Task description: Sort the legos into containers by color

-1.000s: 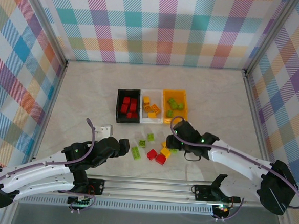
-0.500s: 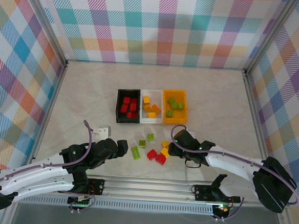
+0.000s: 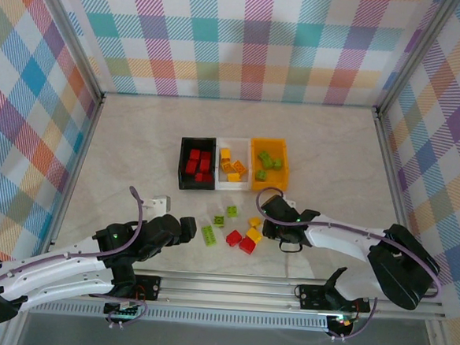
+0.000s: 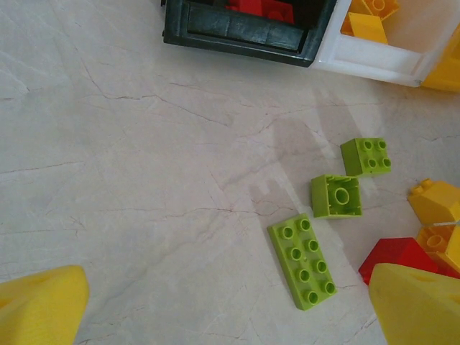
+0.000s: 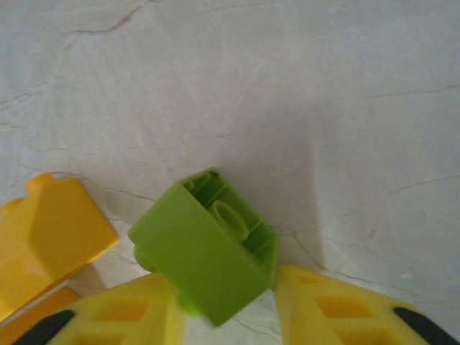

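Green lego [image 5: 205, 244], tilted, we are clamping in our right claw [image 5: 226, 309] (yellow lego [image 5: 57, 223] lying just left); left claw [image 4: 230, 302] is gaping apart.

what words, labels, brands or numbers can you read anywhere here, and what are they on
None: no word, number, label or logo can be read in any view.
The green brick in the right end effector: plain faces, no print.
Studs of the long green brick: any embossing is too small to read.
The black bin, white bin and orange bin: no label shows.
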{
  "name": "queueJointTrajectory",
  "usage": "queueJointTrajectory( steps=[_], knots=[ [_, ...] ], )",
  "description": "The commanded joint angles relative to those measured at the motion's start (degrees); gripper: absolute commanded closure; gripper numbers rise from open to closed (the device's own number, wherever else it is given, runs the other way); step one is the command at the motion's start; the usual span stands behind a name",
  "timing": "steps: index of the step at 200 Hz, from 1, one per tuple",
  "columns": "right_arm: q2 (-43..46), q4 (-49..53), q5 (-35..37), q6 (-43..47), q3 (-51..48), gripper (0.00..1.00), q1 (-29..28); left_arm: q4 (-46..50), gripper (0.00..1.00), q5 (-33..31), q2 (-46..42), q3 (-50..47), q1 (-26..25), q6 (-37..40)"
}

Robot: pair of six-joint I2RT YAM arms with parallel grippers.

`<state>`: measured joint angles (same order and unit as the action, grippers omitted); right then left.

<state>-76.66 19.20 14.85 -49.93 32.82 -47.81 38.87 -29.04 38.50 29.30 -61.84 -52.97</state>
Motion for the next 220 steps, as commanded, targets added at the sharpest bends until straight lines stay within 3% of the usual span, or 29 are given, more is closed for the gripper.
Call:
queueJointTrajectory(
  steps=[1,33,41,62,83,132,189,220],
  knots=[
    [2.17,1.8,1.17,2.95,1.22,0.69,0.26,-0.09,0.0,-0.03,-0.2,-0.46,-0.12,-0.12],
    [6.47,5.79,0.75,7.82,4.81,0.69,1.69,-0.5,0.0,0.2,0.15,-0.71,-0.17,-0.01],
    [6.67,7.42,0.12,7.95,5.81,0.62,2.49,-0.72,0.0,0.3,0.27,-0.73,-0.07,0.01],
    [6.28,7.67,1.14,8.64,6.01,0.31,3.17,-1.29,0.0,0.34,0.95,-0.91,-0.04,-0.11],
    [3.58,5.74,-1.15,10.21,6.08,0.26,5.54,-2.12,0.0,0.7,1.87,-1.0,-0.03,-0.2],
    [-2.83,1.72,-5.85,12.52,6.32,0.3,5.8,-1.87,0.0,0.14,3.29,-0.65,-0.04,-0.15],
    [-3.61,0.16,-5.53,13.75,5.91,0.64,6.07,-2.15,0.0,0.41,3.51,-0.21,0.06,0.19],
    [2.95,3.6,-4.46,15.99,9.2,0.7,6.06,-2.22,0.0,0.71,2.9,0.1,0.06,0.54]
  ],
)
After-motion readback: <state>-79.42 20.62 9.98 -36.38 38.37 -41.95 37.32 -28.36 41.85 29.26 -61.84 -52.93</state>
